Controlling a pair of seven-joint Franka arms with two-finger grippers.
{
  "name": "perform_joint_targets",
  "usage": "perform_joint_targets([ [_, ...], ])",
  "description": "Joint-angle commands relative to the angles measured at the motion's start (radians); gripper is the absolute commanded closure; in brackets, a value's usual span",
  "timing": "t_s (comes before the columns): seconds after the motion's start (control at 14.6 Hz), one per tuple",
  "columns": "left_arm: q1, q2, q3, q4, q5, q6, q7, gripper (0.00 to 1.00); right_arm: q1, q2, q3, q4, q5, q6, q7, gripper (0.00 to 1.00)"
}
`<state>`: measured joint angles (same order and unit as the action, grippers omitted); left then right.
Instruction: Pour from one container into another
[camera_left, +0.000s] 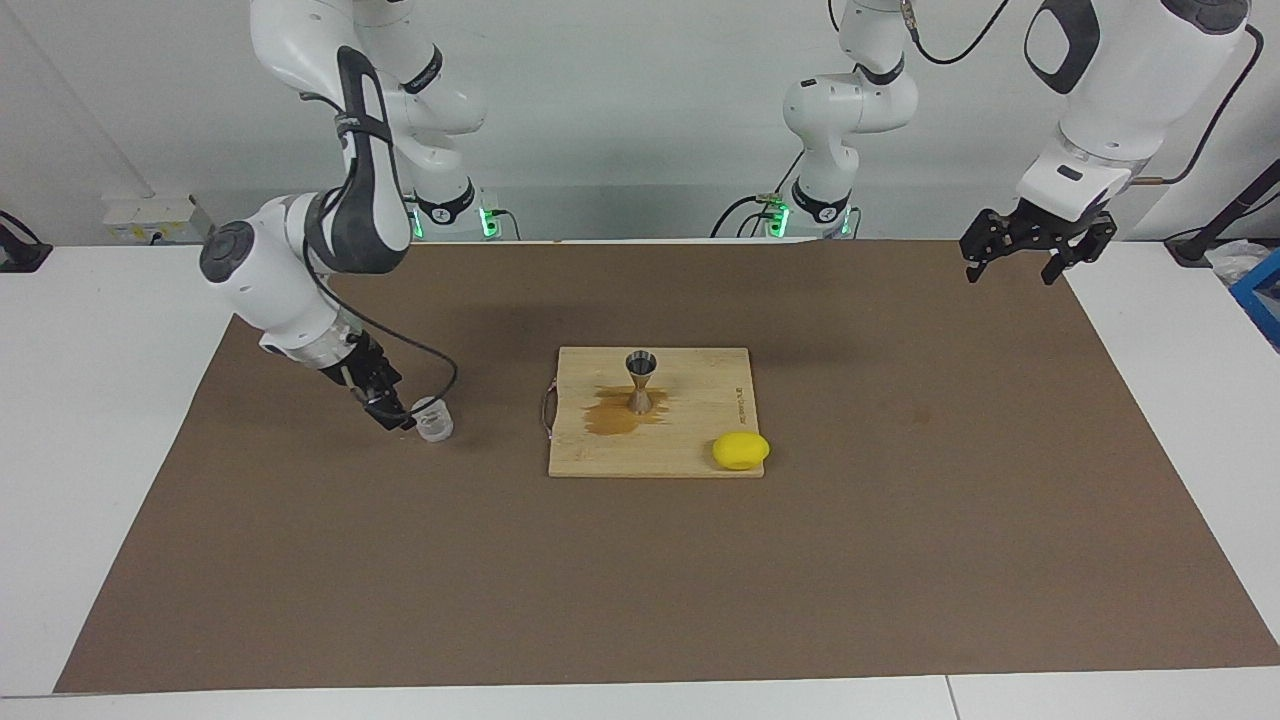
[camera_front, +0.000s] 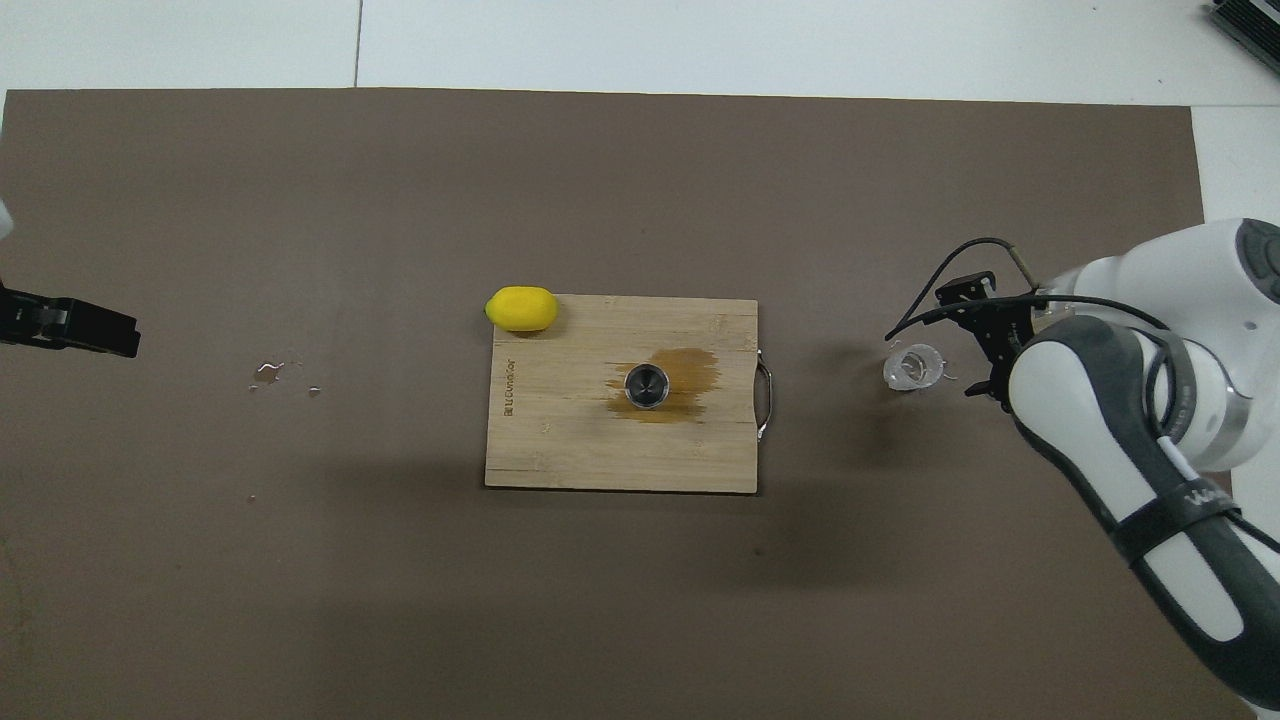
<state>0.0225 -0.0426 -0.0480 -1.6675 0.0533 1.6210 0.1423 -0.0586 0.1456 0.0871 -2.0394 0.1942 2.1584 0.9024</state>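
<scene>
Facing view: wooden cutting board (camera_left: 690, 440) mid-mat, the landmark. Metal jigger (camera_left: 640, 381) upright on the board, a brown wet stain (camera_left: 612, 415) around its foot. Lemon (camera_left: 741, 450) at the board's corner farthest from the robots, toward the left arm's end. Clear cup (camera_left: 432, 419) upright on the mat, off the board toward the right arm's end. Right gripper (camera_left: 388, 413) just beside the cup, fingers spread, holding nothing. Left gripper (camera_left: 1020, 257) waits, raised, well apart from the board, fingers wide, empty. Overhead view: jigger (camera_front: 647, 386) on the board (camera_front: 560, 440); cup (camera_front: 912, 367) off the board's handle end; right gripper (camera_front: 975, 335) beside it; droplets (camera_front: 272, 372) on the mat past the lemon (camera_front: 521, 308)
</scene>
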Motion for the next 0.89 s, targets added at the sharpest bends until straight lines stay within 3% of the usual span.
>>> perform_joint_targets([
  [0.0,-0.006,-0.019,0.005,-0.023,0.017,0.007,-0.009,0.0,0.026,-0.011,0.002,0.005,-0.094,-0.008,-0.216,0.0],
  [0.21,-0.006,-0.019,0.005,-0.021,0.017,0.005,-0.009,0.0,0.026,-0.052,0.0,0.007,-0.111,-0.04,-0.495,0.0],
  [0.41,-0.006,-0.02,0.005,-0.023,0.017,0.005,-0.009,0.0,0.026,-0.128,-0.003,0.024,-0.159,-0.107,-0.591,0.0],
  [0.55,-0.006,-0.019,0.005,-0.023,0.017,0.005,-0.009,0.0,0.014,-0.161,0.0,0.092,-0.231,-0.202,-0.6,0.0],
  [0.82,-0.006,-0.019,0.005,-0.021,0.017,0.005,-0.009,0.0,-0.023,-0.155,-0.004,0.306,-0.236,-0.402,-0.608,0.0],
])
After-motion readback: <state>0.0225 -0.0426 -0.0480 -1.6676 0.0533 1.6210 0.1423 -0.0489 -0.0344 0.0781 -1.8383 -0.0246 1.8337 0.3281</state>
